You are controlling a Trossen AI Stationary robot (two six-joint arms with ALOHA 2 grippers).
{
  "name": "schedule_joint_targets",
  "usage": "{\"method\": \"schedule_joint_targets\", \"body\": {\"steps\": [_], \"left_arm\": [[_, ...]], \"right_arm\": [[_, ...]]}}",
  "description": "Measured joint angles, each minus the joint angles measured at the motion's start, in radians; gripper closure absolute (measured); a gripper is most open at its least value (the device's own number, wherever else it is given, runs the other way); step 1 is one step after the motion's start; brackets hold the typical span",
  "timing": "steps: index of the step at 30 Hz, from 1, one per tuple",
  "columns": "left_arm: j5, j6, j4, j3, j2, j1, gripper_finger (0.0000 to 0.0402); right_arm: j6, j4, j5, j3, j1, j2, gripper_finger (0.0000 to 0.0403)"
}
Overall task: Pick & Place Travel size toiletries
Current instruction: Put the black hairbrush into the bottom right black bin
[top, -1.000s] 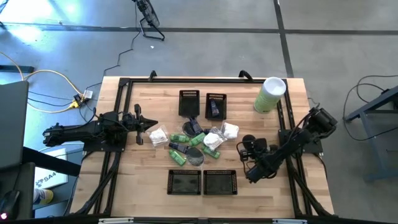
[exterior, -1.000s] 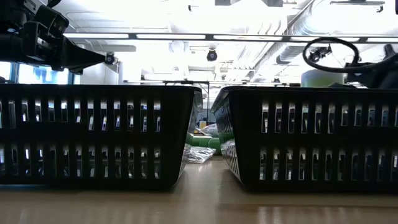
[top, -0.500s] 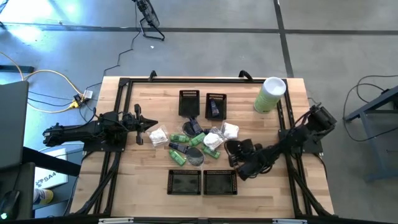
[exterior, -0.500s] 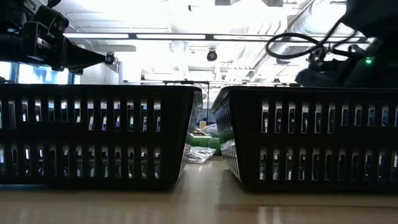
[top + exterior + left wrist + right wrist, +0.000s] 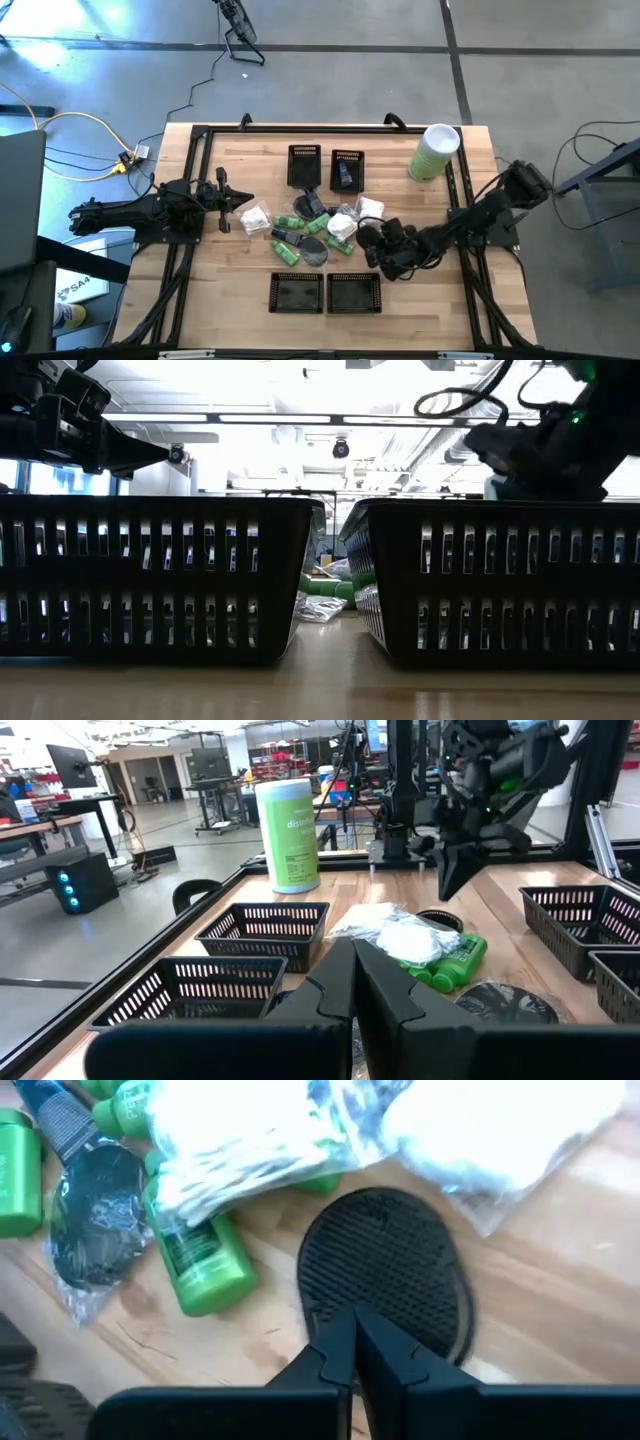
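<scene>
The travel size toiletries (image 5: 310, 225) lie in a loose pile at the table's middle: green bottles (image 5: 200, 1260), white crinkly packets (image 5: 270, 1130) and a dark disc in clear wrap (image 5: 95, 1220). My right gripper (image 5: 355, 1335) is shut. It slants down over the pile's right edge (image 5: 364, 236), holding a black meshed disc (image 5: 440, 918). My left gripper (image 5: 243, 200) is shut and level at the pile's left side, pointing at the pile (image 5: 400, 938) and touching nothing.
Two black mesh baskets (image 5: 297, 292) (image 5: 355, 293) stand near the front edge, and two smaller ones (image 5: 304, 165) (image 5: 347, 170) stand behind the pile. A tall pale-green cylinder with a white lid (image 5: 434, 150) stands at the far right. Bare wood lies right of the pile.
My right gripper has travelled toward the table's left edge, from the bare wood on the right up to the pile's right side, and stays shut. The black meshed disc has moved with it; the other toiletries have not moved.
</scene>
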State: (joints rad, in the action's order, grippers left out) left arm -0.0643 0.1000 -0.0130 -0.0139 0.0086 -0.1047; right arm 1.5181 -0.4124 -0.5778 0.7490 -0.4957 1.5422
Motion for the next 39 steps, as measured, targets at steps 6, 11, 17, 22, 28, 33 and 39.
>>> {"method": "schedule_joint_targets", "body": {"steps": [6, 11, 17, 22, 28, 33, 39], "left_arm": [[0.000, 0.000, 0.000, 0.000, 0.000, 0.000, 0.0402], [0.000, 0.000, 0.000, 0.000, 0.000, 0.000, 0.0402], [0.000, 0.000, 0.000, 0.000, 0.000, 0.000, 0.0402], [0.000, 0.000, 0.000, 0.000, 0.000, 0.000, 0.0402], [0.000, 0.000, 0.000, 0.000, 0.000, 0.000, 0.0402], [0.000, 0.000, 0.000, 0.000, 0.000, 0.000, 0.0402], [0.000, 0.000, 0.000, 0.000, 0.000, 0.000, 0.0402]], "right_arm": [[-0.083, -0.094, 0.027, 0.000, 0.000, -0.107, 0.0399], [-0.091, -0.217, 0.150, 0.000, 0.026, -0.183, 0.0398], [-0.105, -0.360, 0.313, 0.000, 0.069, -0.200, 0.0380], [-0.106, -0.401, 0.346, 0.000, 0.090, -0.195, 0.0312], [-0.193, -0.337, 0.390, 0.001, 0.105, -0.195, 0.0237], [-0.291, -0.197, 0.442, -0.042, 0.138, -0.196, 0.0240], [-0.337, -0.002, 0.558, -0.194, 0.212, -0.200, 0.0276]]}}
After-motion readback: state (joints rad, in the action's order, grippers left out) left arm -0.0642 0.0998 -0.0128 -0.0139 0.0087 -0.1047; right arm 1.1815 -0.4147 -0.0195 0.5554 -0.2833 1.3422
